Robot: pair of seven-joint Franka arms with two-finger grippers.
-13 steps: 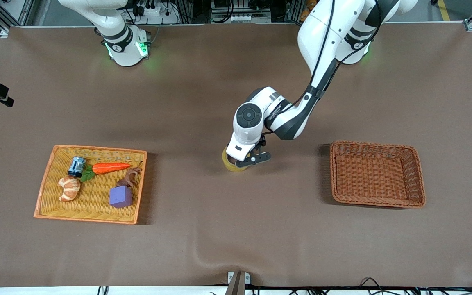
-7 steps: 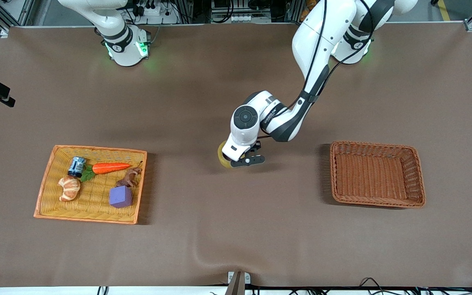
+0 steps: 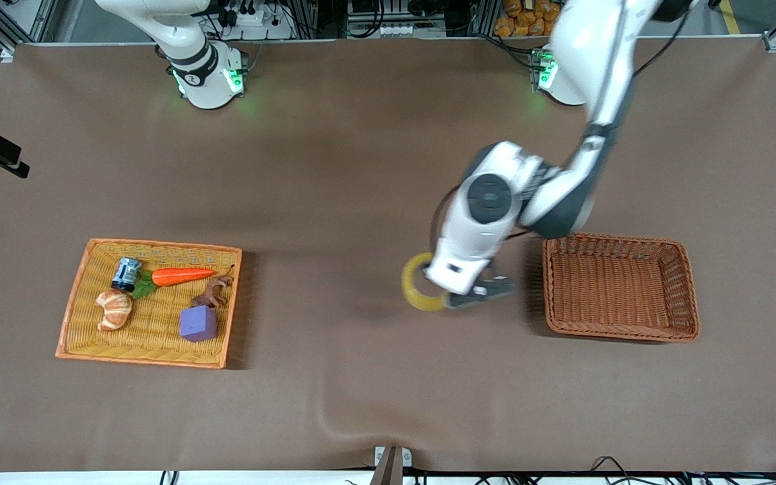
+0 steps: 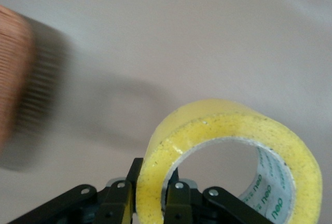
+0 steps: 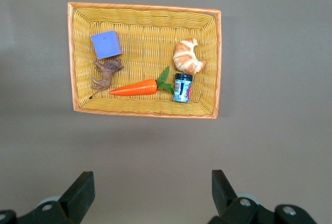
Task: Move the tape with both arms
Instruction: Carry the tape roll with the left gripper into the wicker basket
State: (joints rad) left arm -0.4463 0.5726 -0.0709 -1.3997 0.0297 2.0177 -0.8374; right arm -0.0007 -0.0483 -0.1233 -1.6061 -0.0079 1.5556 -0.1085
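Observation:
The tape (image 3: 419, 285), a yellowish roll with a pale core, hangs in my left gripper (image 3: 470, 296) over bare table, close beside the brown basket (image 3: 620, 237). In the left wrist view the left gripper (image 4: 154, 176) is shut on the tape (image 4: 228, 130), one finger outside the ring's wall and one inside. The roll is held flat. My right gripper (image 5: 153, 182) is open and empty, high over the table beside the yellow tray (image 5: 142, 7). The right arm waits, and its base (image 3: 206, 74) and gripper show in the front view.
The yellow tray (image 3: 149, 242) toward the right arm's end holds a carrot (image 3: 182, 275), croissant (image 3: 114, 310), purple cube (image 3: 198, 324), small can (image 3: 126, 273) and brown toy animal (image 3: 213, 292). The brown basket holds nothing and shows blurred in the left wrist view (image 4: 13, 79).
My left arm has lifted the tape off the middle of the table and swung it toward the brown basket. The right arm has not moved.

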